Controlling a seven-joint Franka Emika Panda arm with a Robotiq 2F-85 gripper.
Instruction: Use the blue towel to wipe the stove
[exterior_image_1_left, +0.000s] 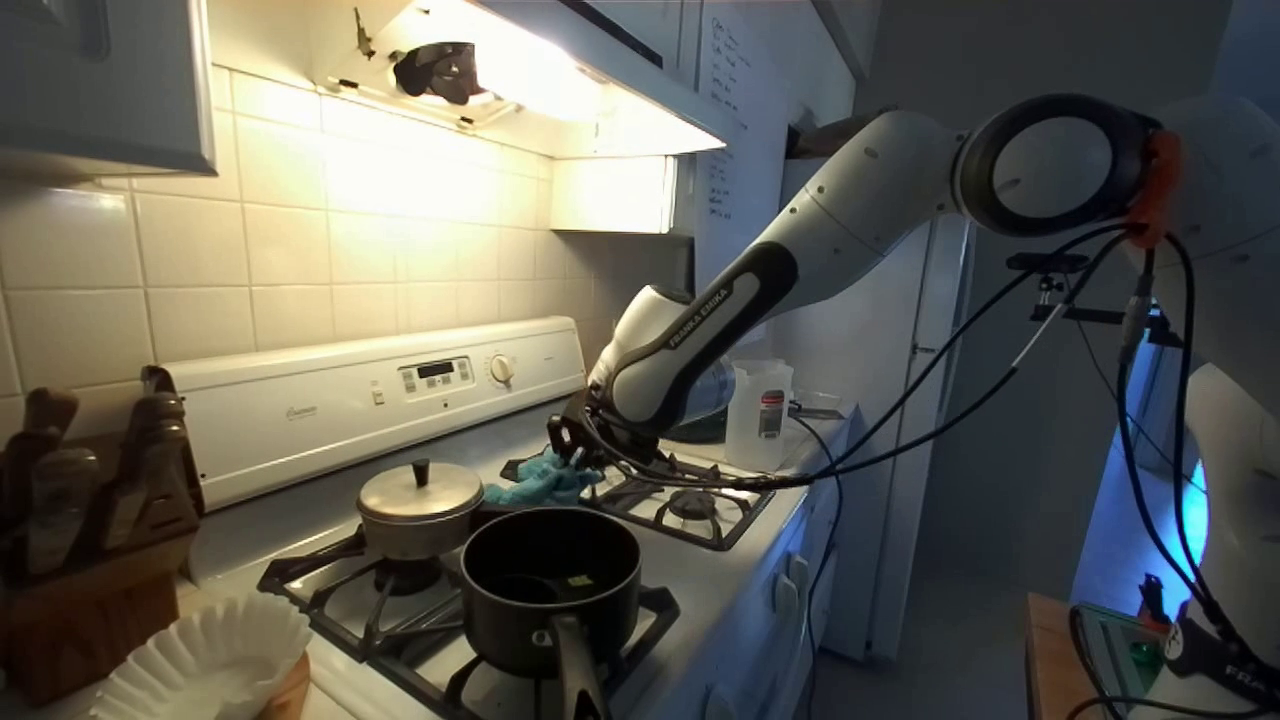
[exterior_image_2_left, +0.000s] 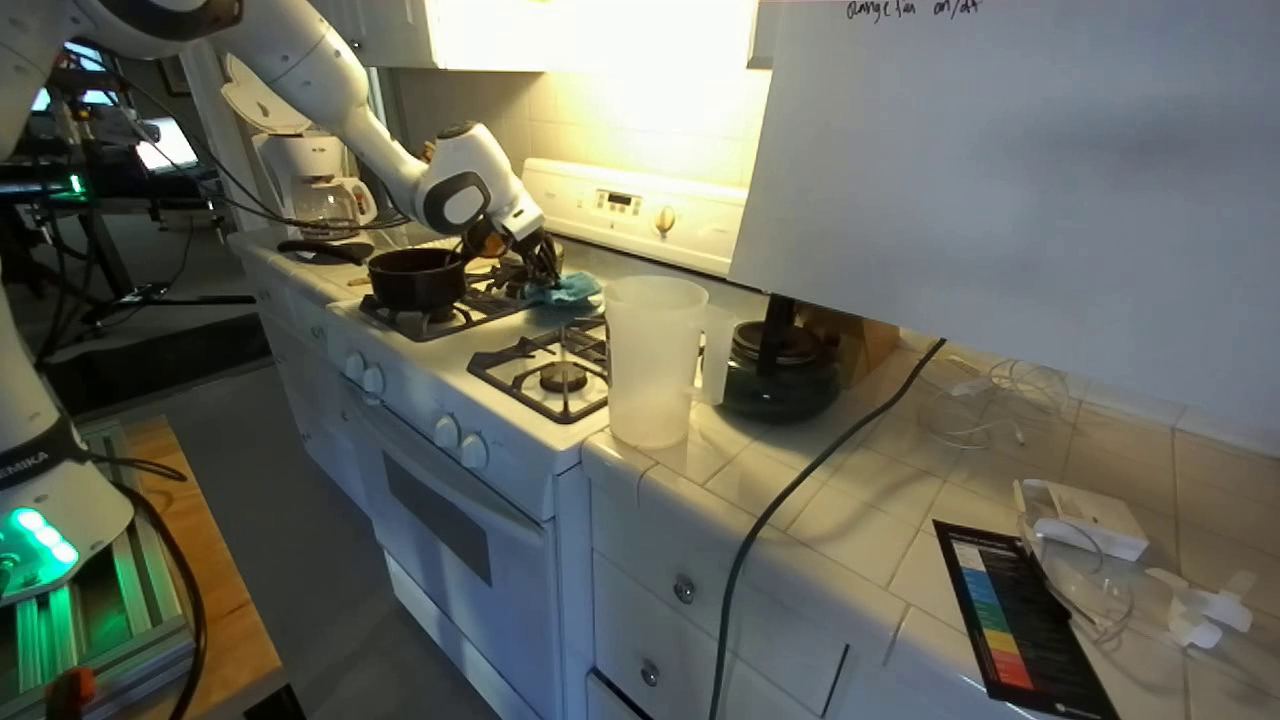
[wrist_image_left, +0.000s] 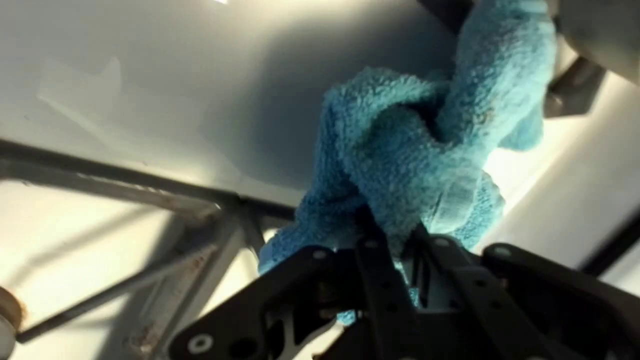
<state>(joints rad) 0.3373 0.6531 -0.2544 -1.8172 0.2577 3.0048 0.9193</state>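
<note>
One thin white bowl (exterior_image_1_left: 205, 655) with wavy sides is nearest in an exterior view, next to one brown wooden knife block (exterior_image_1_left: 95, 620). After them come two pots on one black metal grate (exterior_image_1_left: 368, 648): a deep, round black pot (exterior_image_1_left: 510, 620) with a long handle, close to the front edge of the white metal stove (exterior_image_2_left: 520, 610), and a round silver pot (exterior_image_1_left: 420, 510) with a flat lid, farther back.

One blue, fluffy cloth towel (wrist_image_left: 400, 165) is just past the silver pot, bunched up over the middle of the stove. I cannot tell if it touches that pot. One black metal gripper (wrist_image_left: 395, 240) has the towel pinched tight between its two fingers.

Between that grate and a second black metal grate (exterior_image_2_left: 515, 392), a smooth strip of the stove gives open room from the towel to the front edge. At the back, a tall white panel (exterior_image_1_left: 320, 370) with one big round knob (exterior_image_1_left: 501, 368) stands like a wall. At the front, the edge drops off above four white knobs (exterior_image_2_left: 446, 431).

Past the second grate, one cloudy white plastic pitcher (exterior_image_2_left: 655, 370) stands on the white tiled counter (exterior_image_2_left: 880, 500). One white hood (exterior_image_1_left: 650, 90) with a bright light hangs over the stove.
</note>
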